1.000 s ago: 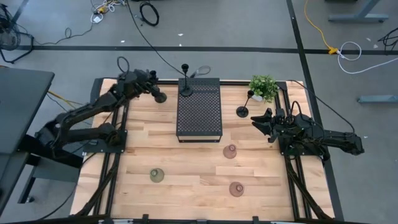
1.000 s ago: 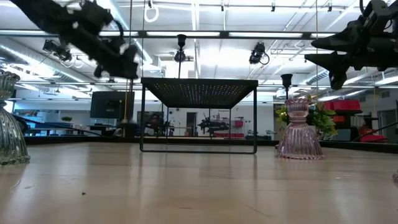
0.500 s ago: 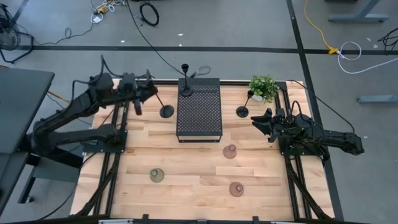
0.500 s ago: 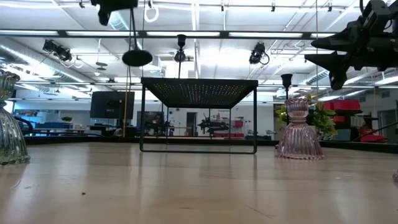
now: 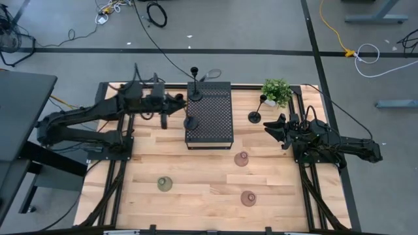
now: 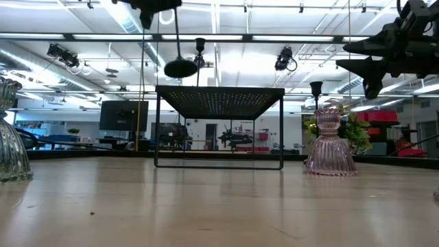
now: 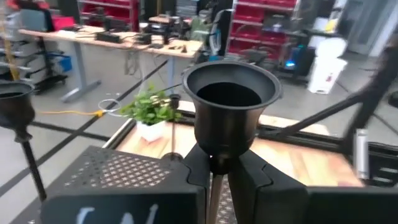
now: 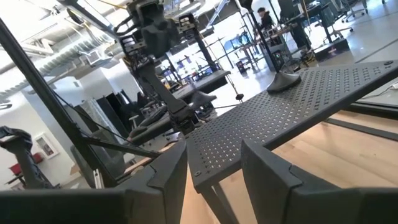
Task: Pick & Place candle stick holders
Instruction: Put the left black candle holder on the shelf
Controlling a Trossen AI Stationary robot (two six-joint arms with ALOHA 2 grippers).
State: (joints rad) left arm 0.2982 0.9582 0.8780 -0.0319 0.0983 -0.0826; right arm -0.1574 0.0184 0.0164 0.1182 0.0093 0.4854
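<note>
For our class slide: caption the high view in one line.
Left gripper carries a black holder above the perforated block; right gripper waits.

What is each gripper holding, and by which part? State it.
The left gripper holds a black candle stick holder by its thin stem just under the cup, above the perforated block. The right gripper holds nothing.

Desk: light wood planks in a dark frame. On it: a black perforated block at the middle of the far half, on thin legs; a small green potted plant at the far right corner; a black thin-stemmed holder just beside the plant; a reddish-brown dome holder near the block's near right corner; a second reddish-brown dome holder nearer the front edge; an olive dome holder at front left
</note>
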